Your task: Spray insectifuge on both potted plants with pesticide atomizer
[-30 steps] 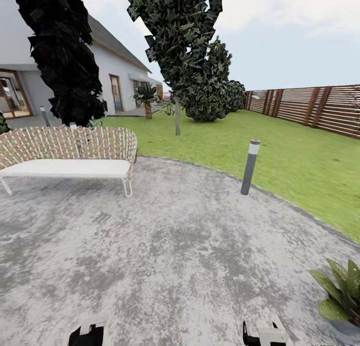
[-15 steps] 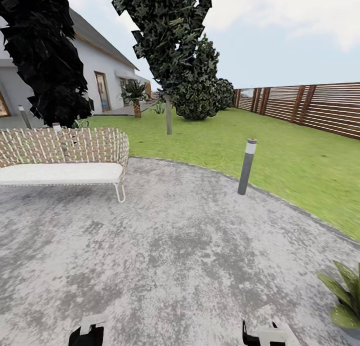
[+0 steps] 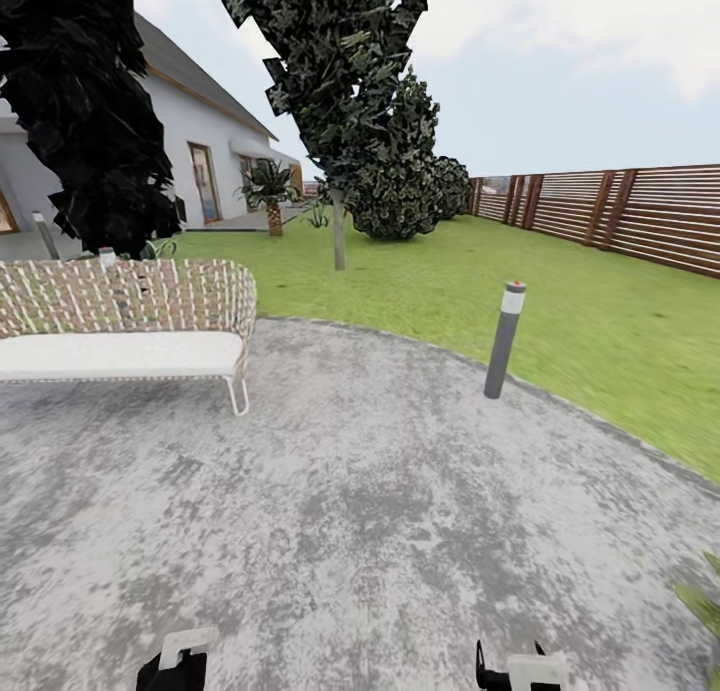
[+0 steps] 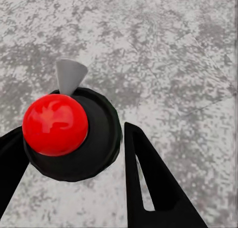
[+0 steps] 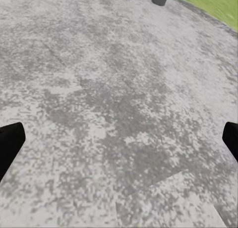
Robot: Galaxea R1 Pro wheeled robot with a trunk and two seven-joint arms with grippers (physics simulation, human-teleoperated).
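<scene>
Grey mottled paved circle (image 3: 330, 531) w/ lawn (image 3: 560, 311) round its far and right edges. Wicker bench (image 3: 125, 321) w/ white cushion stands at left edge. Grey bollard light (image 3: 503, 339) stands on far-right rim.

Both arms hang low, their ends just poking into the bottom edge of the head view: the left gripper (image 3: 180, 661) at lower left, the right gripper (image 3: 525, 669) at lower right. In the wrist views, the right gripper's black fingers (image 4: 148, 183) stand spread wide apart with nothing between them, while a red ball on a black disc is between the left gripper's.
</scene>
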